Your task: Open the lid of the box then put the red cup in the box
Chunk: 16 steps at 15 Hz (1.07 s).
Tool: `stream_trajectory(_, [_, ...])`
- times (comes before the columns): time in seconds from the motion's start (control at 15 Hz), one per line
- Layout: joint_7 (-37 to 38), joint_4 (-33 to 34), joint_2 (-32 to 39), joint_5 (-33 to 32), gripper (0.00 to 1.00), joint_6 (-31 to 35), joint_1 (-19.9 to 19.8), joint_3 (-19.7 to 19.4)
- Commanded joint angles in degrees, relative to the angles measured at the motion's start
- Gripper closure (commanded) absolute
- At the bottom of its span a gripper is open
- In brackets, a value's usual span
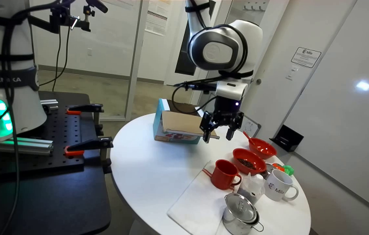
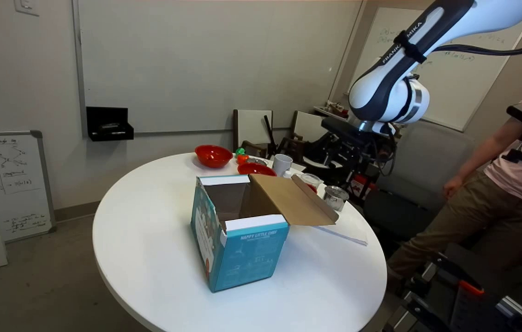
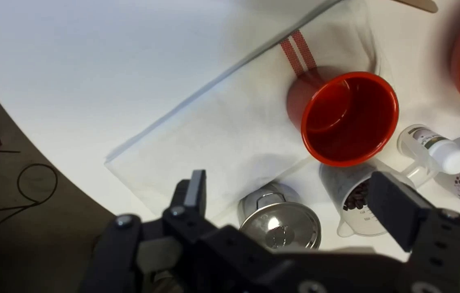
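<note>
A robot gripper [image 1: 217, 136] hangs above a round white table [image 2: 150, 240], its fingers [image 3: 397, 212] spread apart with nothing between them, probably to leave room for a grasp. Below and beyond the fingers, the red cup [image 3: 343, 118] stands upright on a folded towel [image 3: 213, 130], open rim facing up. The box [image 2: 237, 249] stands farther from the fingers, past the cup, its lid [image 2: 293, 200] folded outward, presumably to leave the mouth free.

Wrist view: table [image 3: 71, 81] bright w/ soft shadows, floor [image 3: 38, 248] off its edge v. dim. In an exterior view, sharp glare refl. on board [image 1: 352, 111] past table.
</note>
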Motion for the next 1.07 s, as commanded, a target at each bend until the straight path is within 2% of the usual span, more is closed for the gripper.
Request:
stream_trajectory(0.0, [0.9, 5.4, 4.6, 0.4, 0.0, -2.2, -1.1, 2.0])
stream_trajectory(0.53, [1.5, 14.7, 13.5, 1.4, 0.0, -5.5, -2.5, 2.9])
stream_trajectory(1.0, [1.2, 21.1, 19.7, 2.8, 0.0, -9.9, -5.6, 4.4])
